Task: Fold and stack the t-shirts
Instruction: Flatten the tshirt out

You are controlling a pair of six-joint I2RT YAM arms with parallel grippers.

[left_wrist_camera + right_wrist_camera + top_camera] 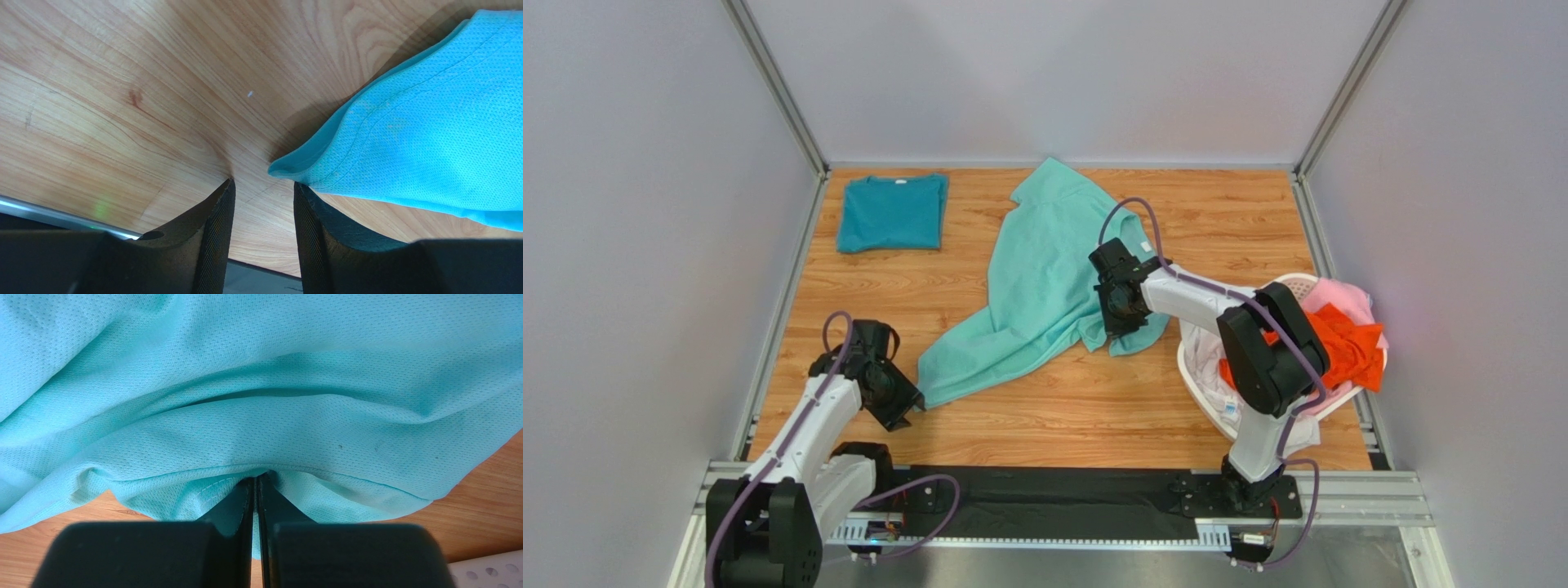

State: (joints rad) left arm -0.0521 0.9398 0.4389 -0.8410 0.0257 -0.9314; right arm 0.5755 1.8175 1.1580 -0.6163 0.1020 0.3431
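Wood-grain table (1100, 417), grey walls on three sides, and the light mint-aqua t-shirt (1044, 276) sprawls rumpled across the middle, running diagonally from the far edge down toward your left arm. Your right gripper (256, 478) is clamped on the shirt's hem, jaws pressed together with a fold of cloth pinched between them and the fabric bunching above. That looks like a good bite.

Now the left gripper (264, 184): its fingers are parted to a narrow gap with nothing in them. The shirt's near corner (279, 170) sits just beyond the tips, slightly right of the gap. Ease forward and a touch right, stay low on the wood, get that corner between the pads, then close. Catch the stitched edge and not just the tip, or it'll likely slip when you pull taut. With both holds set, I'd spread the arms apart to flatten the shirt before any fold.

Watch your room. The darker teal t-shirt (891, 212) lies folded in the far-left corner, well apart; that reads as your stack, so don't drag cloth over it. On the right, the white laundry basket (1293, 284) sits close beside your right arm, with the orange t-shirt (1342, 346) and a pink one (1345, 297) heaped inside. Your open wood is the near middle, between the grippers.
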